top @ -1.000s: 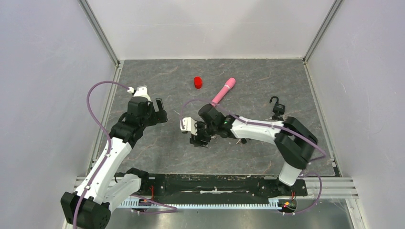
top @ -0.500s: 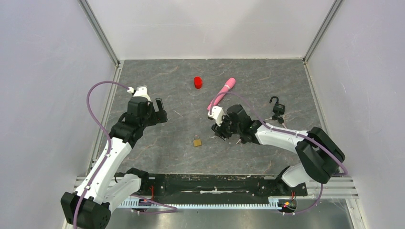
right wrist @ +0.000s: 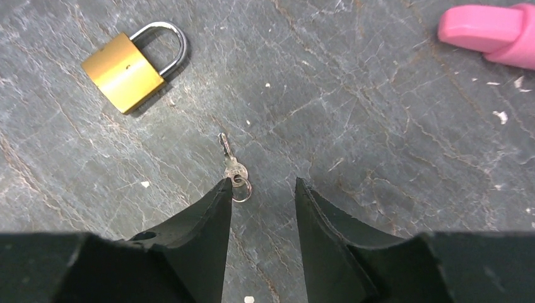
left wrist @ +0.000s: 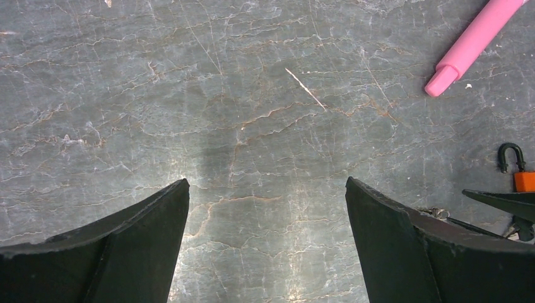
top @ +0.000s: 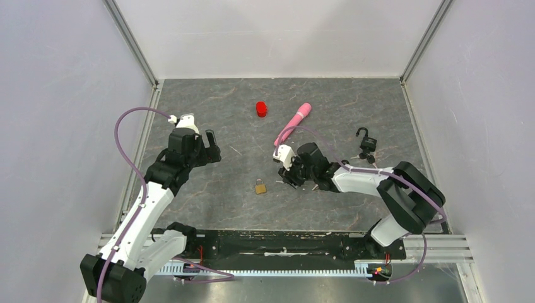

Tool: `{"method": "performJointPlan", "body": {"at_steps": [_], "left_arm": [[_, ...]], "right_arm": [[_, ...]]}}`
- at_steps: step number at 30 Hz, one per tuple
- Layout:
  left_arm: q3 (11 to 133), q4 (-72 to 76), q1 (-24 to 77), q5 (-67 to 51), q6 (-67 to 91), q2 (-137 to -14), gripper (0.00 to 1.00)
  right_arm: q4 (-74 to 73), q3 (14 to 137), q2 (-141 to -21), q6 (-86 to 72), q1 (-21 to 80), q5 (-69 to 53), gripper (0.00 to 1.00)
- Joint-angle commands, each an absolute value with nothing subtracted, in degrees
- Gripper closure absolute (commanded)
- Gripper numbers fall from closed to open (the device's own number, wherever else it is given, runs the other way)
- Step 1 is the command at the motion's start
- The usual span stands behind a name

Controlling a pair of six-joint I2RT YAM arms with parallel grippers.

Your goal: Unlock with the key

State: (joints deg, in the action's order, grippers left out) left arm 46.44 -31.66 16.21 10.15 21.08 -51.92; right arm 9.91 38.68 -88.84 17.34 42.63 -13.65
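Observation:
A brass padlock (top: 260, 187) (right wrist: 123, 71) lies flat on the grey table with its shackle closed. Just right of it lies a small silver key (right wrist: 232, 167) on a ring. My right gripper (top: 288, 176) (right wrist: 262, 184) hovers low over the table with its jaws partly open and nothing between them. Its left fingertip (right wrist: 222, 189) sits at the key's ring, and the key lies outside the gap. My left gripper (top: 212, 146) (left wrist: 266, 183) is wide open and empty, off to the left above bare table.
A pink marker (top: 294, 121) (left wrist: 473, 41) (right wrist: 489, 31) lies behind the right gripper, and a red cap (top: 261, 109) further back. A black padlock (top: 366, 144) (left wrist: 512, 169) with keys sits at the right. Walls enclose the table.
My right gripper has swung right from over the brass padlock, which now lies uncovered, and its jaws have narrowed. The left arm has not moved.

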Motion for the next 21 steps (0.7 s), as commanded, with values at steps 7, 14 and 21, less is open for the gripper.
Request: {"method": "performJointPlan", "body": {"at_steps": [7, 14, 21], "left_arm": [[46.3, -31.1, 16.0, 9.8, 18.0, -51.9, 0.03], [46.2, -31.1, 16.0, 9.9, 18.0, -51.8, 0.03], [46.3, -31.1, 16.0, 9.8, 18.0, -51.7, 0.03]], "right_arm": [[10.9, 41.3, -93.4, 18.5, 43.3, -16.0, 0.57], [9.8, 42.3, -95.5, 19.0, 44.2, -16.0, 0.60], [8.1, 43.0, -94.8, 19.3, 44.4, -16.4, 0.61]]}}
